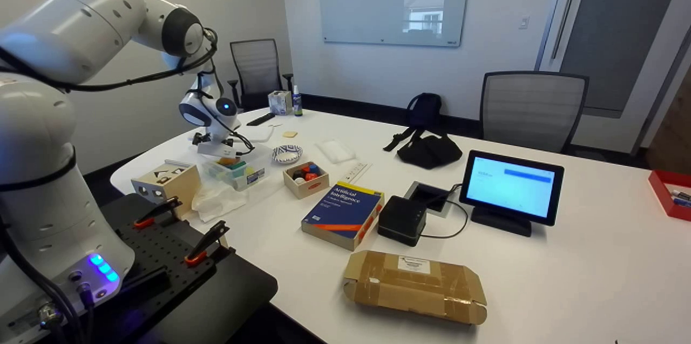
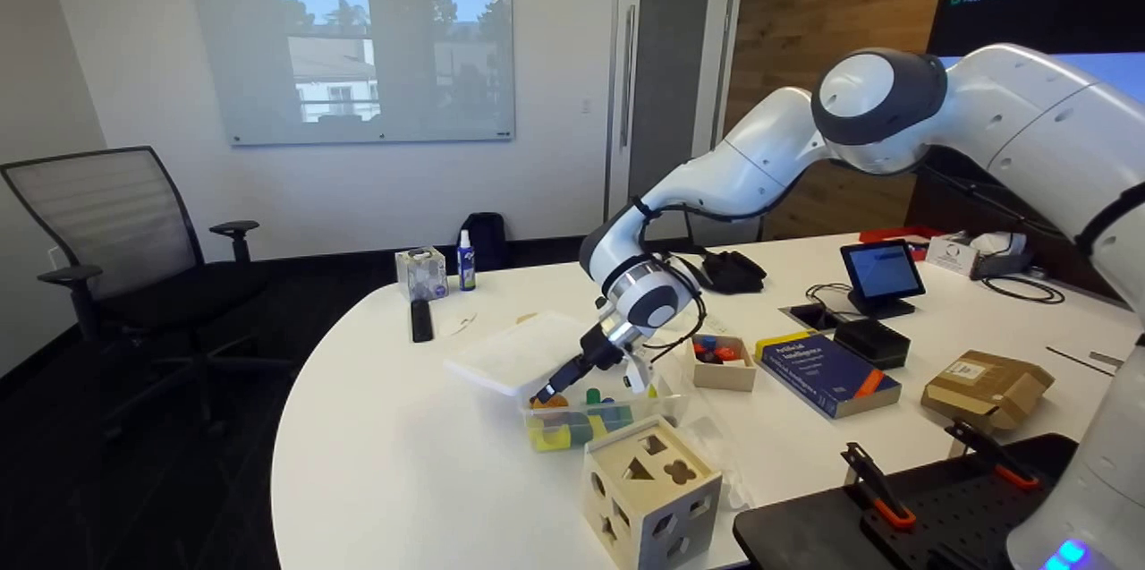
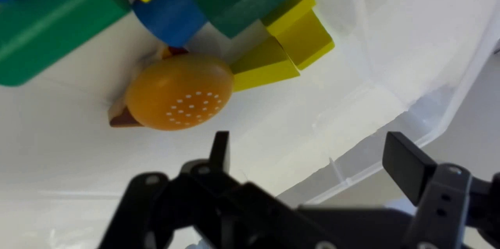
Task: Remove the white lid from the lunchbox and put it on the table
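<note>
Over the lunchbox, the end effector is positioned with fingers spread well apart. In wrist view, one finger is seen against the interior, the other is overlapped with the rim; whether anything is touched cannot be told. The lunchbox is placed close to the rounded end edge of the tabletop, toward the side of the arm; its top is uncovered. Green, blue and yellow blocks plus an orange toy bun with white dots are contained inside.

The white lid is off, located just beside the lunchbox, toward the curve where rounded end and far edge meet. Whether it is laid flat, or touched by the lunchbox, cannot be told.

Toward the arm-side edge, a wooden shape box and crumpled film are set near the lunchbox. Farther from the rounded end: patterned bowl, small tan box with coloured balls, blue book. A brown package is placed near the arm-side edge, a black bag near the far edge. By the rounded end's curve, a tissue box and spray bottle are stood.
</note>
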`<move>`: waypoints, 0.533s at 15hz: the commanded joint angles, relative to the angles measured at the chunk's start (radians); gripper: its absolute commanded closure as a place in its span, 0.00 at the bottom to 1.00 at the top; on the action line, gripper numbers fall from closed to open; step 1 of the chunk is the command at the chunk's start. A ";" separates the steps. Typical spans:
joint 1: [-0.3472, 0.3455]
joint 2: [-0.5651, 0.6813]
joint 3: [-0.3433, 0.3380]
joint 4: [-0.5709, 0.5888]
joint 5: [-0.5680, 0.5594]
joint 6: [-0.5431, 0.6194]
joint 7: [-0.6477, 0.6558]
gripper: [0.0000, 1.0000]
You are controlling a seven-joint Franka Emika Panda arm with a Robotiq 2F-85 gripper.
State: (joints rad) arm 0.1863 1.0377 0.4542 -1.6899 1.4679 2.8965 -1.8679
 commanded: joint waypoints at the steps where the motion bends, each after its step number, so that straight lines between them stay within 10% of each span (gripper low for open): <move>1: 0.016 0.024 0.037 0.057 0.049 0.043 -0.096 0.00; 8: 0.008 0.040 0.074 0.067 0.145 0.074 -0.358 0.00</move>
State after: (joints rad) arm 0.1954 1.0698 0.5140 -1.6294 1.5588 2.9348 -2.1371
